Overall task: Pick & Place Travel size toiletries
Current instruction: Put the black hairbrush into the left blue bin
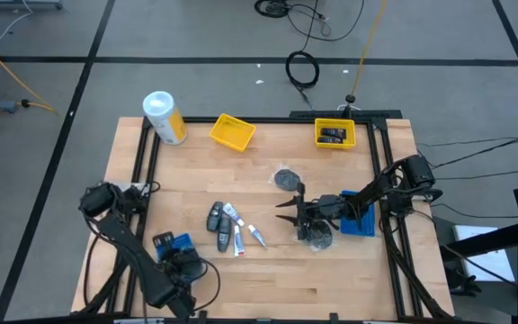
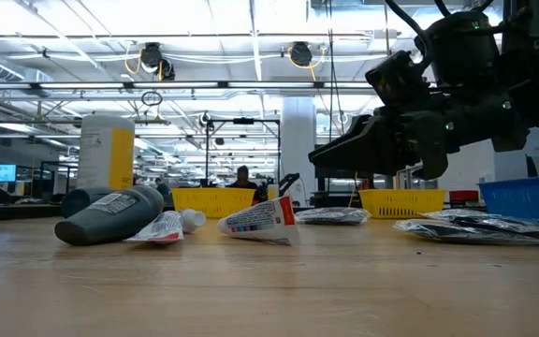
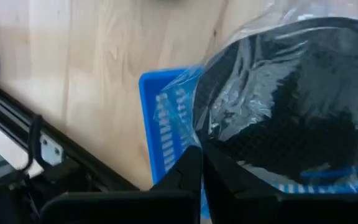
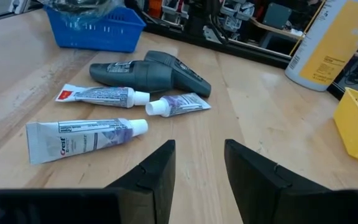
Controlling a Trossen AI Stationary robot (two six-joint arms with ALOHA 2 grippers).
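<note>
Between the parted jaws of the right gripper (image 4: 197, 163) lay bare wood, nothing held; it hung just above the wooden worktop (image 1: 268, 274) near mid-table, beside two round dark discs in clear wrap, one (image 1: 286, 178) behind it and one (image 1: 318, 236) under the arm by a blue tray (image 1: 360, 223). Ahead of it lay three white mini tubes (image 4: 98, 94) (image 4: 178, 104) (image 4: 86, 139) and two dark grey little bottles (image 4: 151, 74). At the front left edge, the left gripper (image 3: 201, 171) stood clenched on the clear wrap of another dark disc (image 3: 297, 106) over a second blue tray (image 3: 160, 124). Black packets (image 1: 333, 134) sat in a yellow tray (image 1: 335, 133) at the back.
</note>
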